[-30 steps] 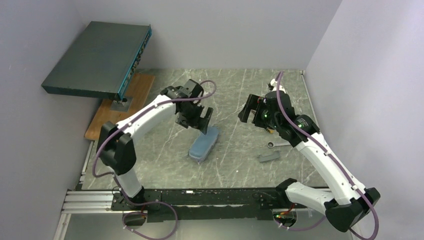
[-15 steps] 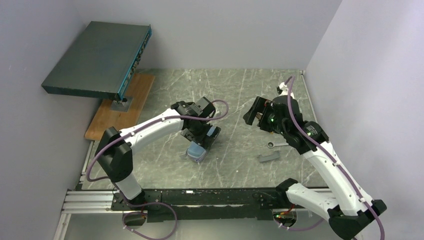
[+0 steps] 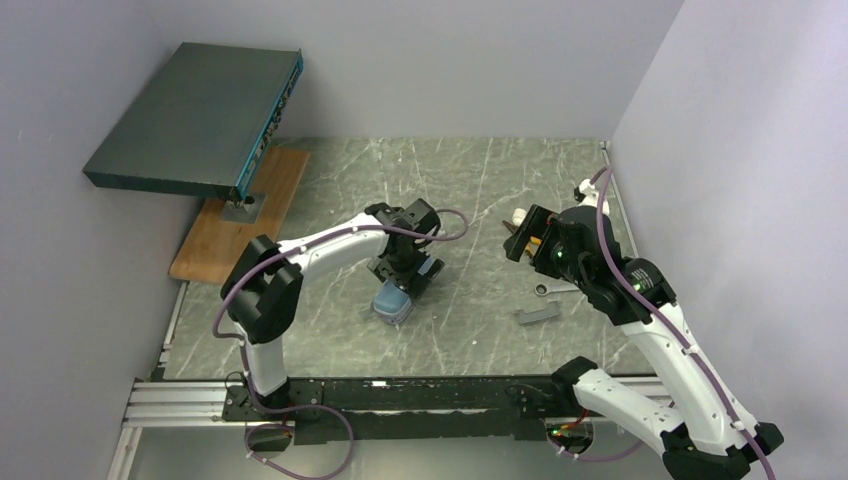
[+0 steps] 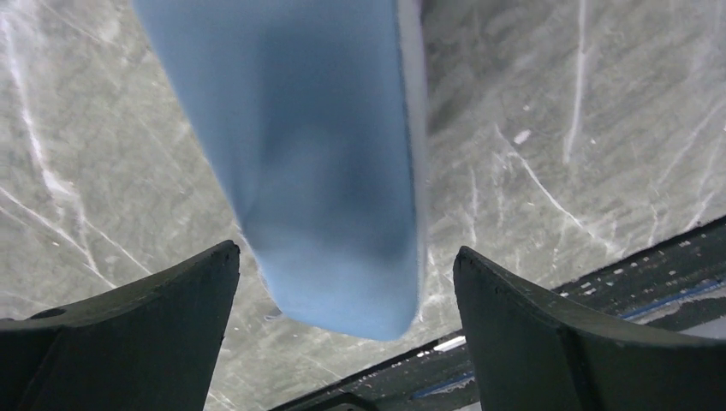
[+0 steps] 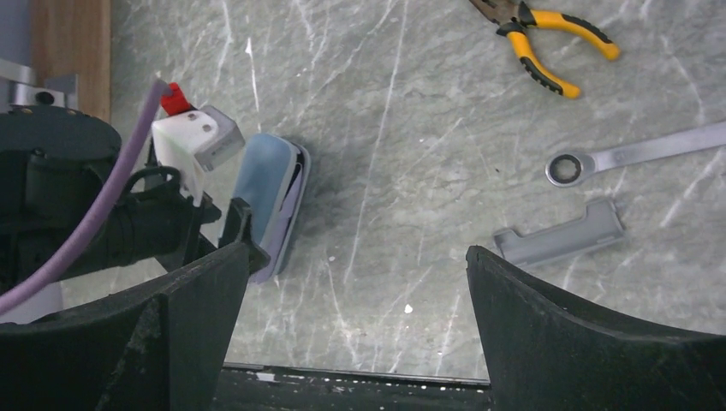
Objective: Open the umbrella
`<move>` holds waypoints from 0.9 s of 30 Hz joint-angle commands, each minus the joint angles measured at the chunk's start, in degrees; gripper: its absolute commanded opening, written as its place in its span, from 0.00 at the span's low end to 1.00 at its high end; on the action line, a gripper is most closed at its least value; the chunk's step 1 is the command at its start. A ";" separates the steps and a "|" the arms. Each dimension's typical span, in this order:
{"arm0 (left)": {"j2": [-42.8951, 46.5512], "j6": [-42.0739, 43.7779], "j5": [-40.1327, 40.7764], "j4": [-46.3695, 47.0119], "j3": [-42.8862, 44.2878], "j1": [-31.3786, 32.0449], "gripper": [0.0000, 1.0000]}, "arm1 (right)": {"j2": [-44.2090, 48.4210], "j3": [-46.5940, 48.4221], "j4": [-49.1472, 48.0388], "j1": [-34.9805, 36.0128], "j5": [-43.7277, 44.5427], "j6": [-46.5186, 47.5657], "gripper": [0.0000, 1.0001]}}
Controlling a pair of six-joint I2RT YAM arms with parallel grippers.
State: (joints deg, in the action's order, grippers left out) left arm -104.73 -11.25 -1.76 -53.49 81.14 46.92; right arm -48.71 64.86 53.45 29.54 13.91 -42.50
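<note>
The umbrella (image 3: 392,301) is folded, a flat slate-blue oblong with a pale lavender edge, lying on the grey marble table near the middle. My left gripper (image 3: 404,272) is open and low over it. In the left wrist view the umbrella (image 4: 317,171) runs between the two dark fingers, its near end level with the tips of the left gripper (image 4: 347,251), with a gap on each side. My right gripper (image 3: 521,232) is open and empty, held above the table to the right. The right wrist view shows the umbrella (image 5: 267,193) beside the left arm, left of the right gripper (image 5: 358,253).
Yellow-handled pliers (image 5: 539,43), a wrench (image 5: 633,154) and a grey bar (image 5: 561,235) lie on the right of the table; the wrench (image 3: 545,289) and bar (image 3: 537,314) sit under the right arm. A dark teal box (image 3: 195,120) stands over a wooden board (image 3: 230,235) at back left.
My left gripper has come down and toward the near side, from above the umbrella's far end to astride it. My right gripper has drawn back to the right and toward the near side.
</note>
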 commanded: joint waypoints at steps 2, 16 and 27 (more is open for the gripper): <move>-0.73 3.18 -1.57 2.77 1.79 -3.44 0.95 | 0.44 3.24 4.11 -0.18 3.35 -0.52 1.00; -1.86 5.78 -7.66 3.46 1.44 -7.07 0.35 | -2.18 3.96 2.74 -0.20 4.71 1.83 1.00; 0.48 3.08 -8.60 -0.72 7.72 -7.37 0.00 | -1.51 2.31 -0.59 -0.19 3.02 2.91 1.00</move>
State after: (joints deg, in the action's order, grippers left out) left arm -105.89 -6.61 -7.07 -54.37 84.97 38.72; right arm -51.29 66.59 56.40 29.54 17.74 -40.88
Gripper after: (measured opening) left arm 0.035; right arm 0.997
